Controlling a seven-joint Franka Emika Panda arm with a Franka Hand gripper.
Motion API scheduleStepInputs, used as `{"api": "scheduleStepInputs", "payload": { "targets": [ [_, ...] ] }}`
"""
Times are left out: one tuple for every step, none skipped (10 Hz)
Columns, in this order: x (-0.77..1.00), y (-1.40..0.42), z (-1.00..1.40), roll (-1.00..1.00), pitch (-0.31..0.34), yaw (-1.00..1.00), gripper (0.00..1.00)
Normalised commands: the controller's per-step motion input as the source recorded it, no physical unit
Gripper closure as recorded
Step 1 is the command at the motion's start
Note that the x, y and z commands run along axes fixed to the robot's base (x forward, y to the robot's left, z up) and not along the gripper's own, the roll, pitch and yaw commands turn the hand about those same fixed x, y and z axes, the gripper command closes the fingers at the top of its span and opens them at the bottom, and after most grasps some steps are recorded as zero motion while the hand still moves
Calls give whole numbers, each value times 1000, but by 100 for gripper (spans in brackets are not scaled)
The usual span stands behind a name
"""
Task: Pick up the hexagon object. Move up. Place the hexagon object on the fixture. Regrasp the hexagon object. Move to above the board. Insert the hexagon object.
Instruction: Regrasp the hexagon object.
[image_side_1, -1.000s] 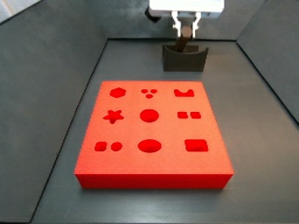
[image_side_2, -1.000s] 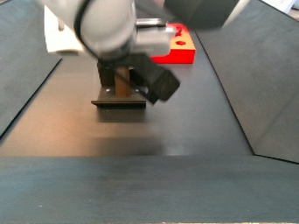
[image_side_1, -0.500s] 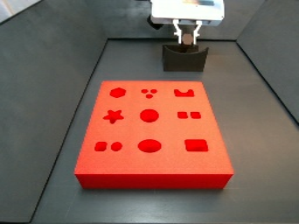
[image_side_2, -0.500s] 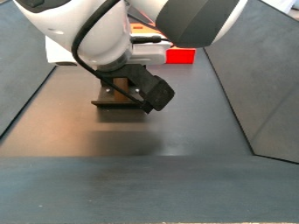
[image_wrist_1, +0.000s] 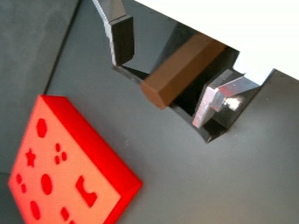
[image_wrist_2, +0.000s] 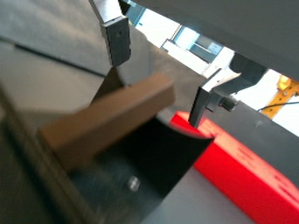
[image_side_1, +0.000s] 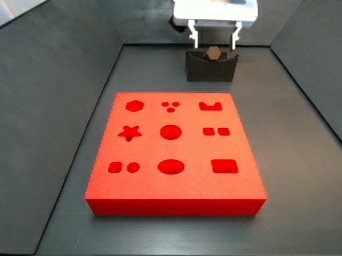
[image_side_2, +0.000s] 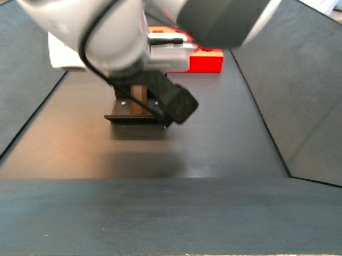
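Note:
The hexagon object (image_wrist_1: 181, 73), a short brown rod, lies tilted in the notch of the dark fixture (image_side_1: 210, 70). In both wrist views the peg (image_wrist_2: 107, 120) sits between the silver fingers without touching either one. The gripper (image_side_1: 214, 42) hangs open just above the fixture at the far end of the floor, with a finger (image_wrist_1: 121, 38) on each side of the peg. The fixture's dark block (image_wrist_2: 163, 166) shows under the peg. The red board (image_side_1: 174, 150) with its shaped holes lies on the near side of the fixture.
Dark sloping walls (image_side_1: 80, 100) hem in the grey floor on both sides. In a side view the arm's body (image_side_2: 120, 40) hides most of the fixture (image_side_2: 136, 121), and only a corner of the board (image_side_2: 207, 63) shows behind it.
The fingers, shut on the peg a second ago, have spread apart and let it go. The peg stays on the fixture and the gripper has lowered slightly.

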Motion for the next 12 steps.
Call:
{"api": "scheduleStepInputs", "payload": {
  "targets": [
    [-29,6,1000,40,-35,10,0],
    [-35,1,1000,52,-15,30,0],
    [-38,-1,1000,55,1,36,0],
    [-41,4,896,50,31,37,0],
    [-36,7,718,43,55,36,0],
    [-28,9,470,41,81,24,0],
    [-23,8,345,40,88,12,0],
    [-94,-780,582,1000,72,26,0],
    [-82,-738,429,1000,69,24,0],
    [-97,-612,289,1000,59,23,0],
    [-99,-462,133,1000,52,22,0],
    [-74,-303,71,1000,48,22,0]
  ]
}}
